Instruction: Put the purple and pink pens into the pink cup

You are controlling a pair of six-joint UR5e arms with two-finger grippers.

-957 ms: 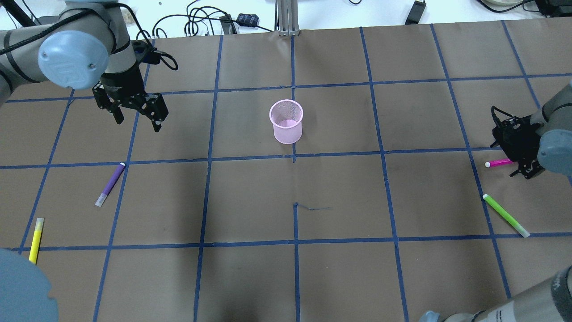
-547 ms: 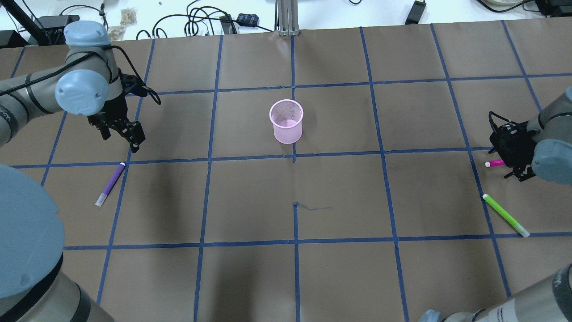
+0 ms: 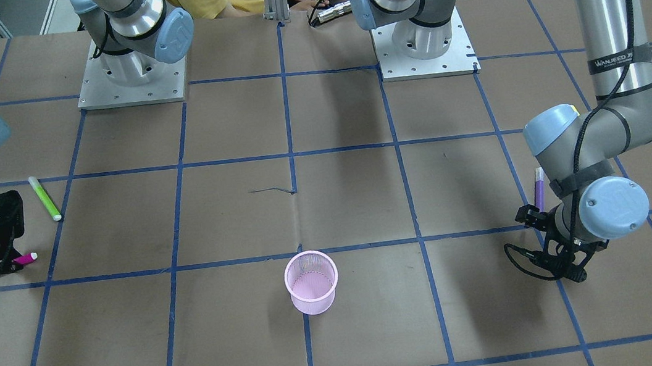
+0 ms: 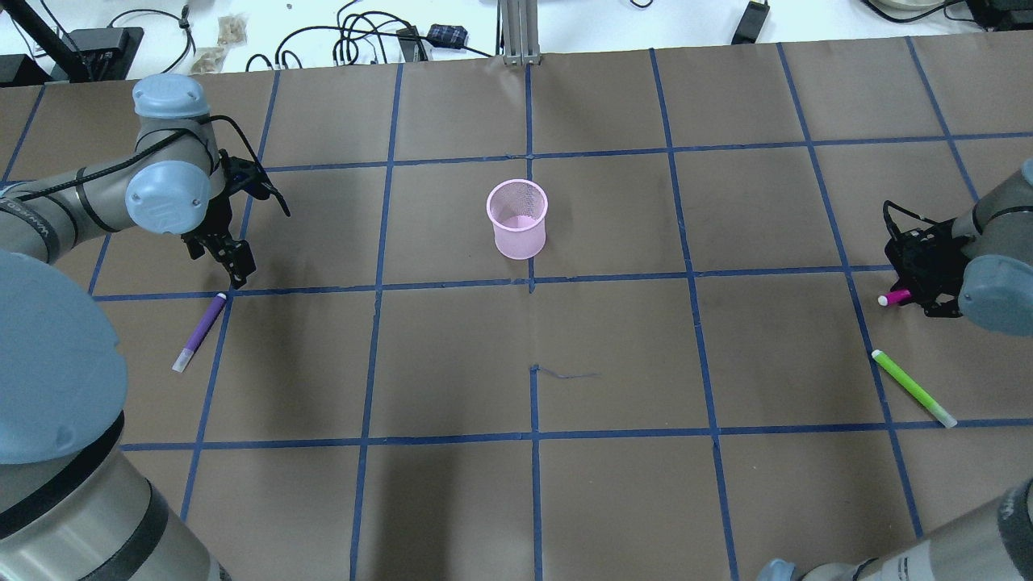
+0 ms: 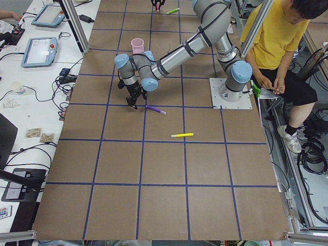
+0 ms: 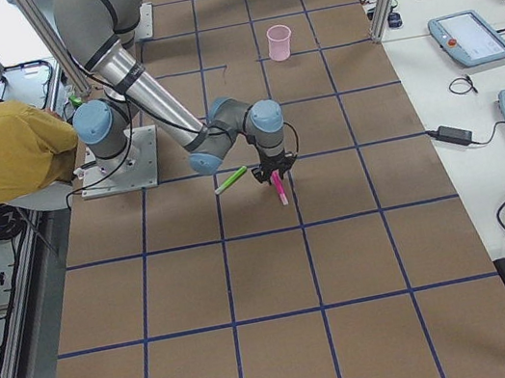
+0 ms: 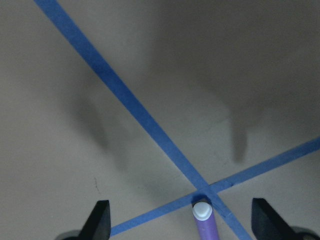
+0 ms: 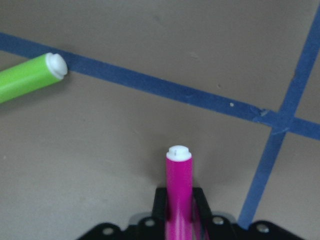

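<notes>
Brown paper table (image 4: pixel 613 355), pink cup (image 4: pixel 516 219) standing mid-table. Right gripper (image 4: pixel 918 300) is closing on the pink pen (image 8: pixel 178 175) sideways, so it could clip the rim. Left gripper (image 4: pixel 218 260), jaws spread, hovers at the very end of the purple pen (image 4: pixel 200 332); closing there might squirt it out.

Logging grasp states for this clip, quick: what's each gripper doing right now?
Left gripper: open, holding nothing; the purple pen has its end just below it.
Right gripper: closing on the pink pen.
</notes>
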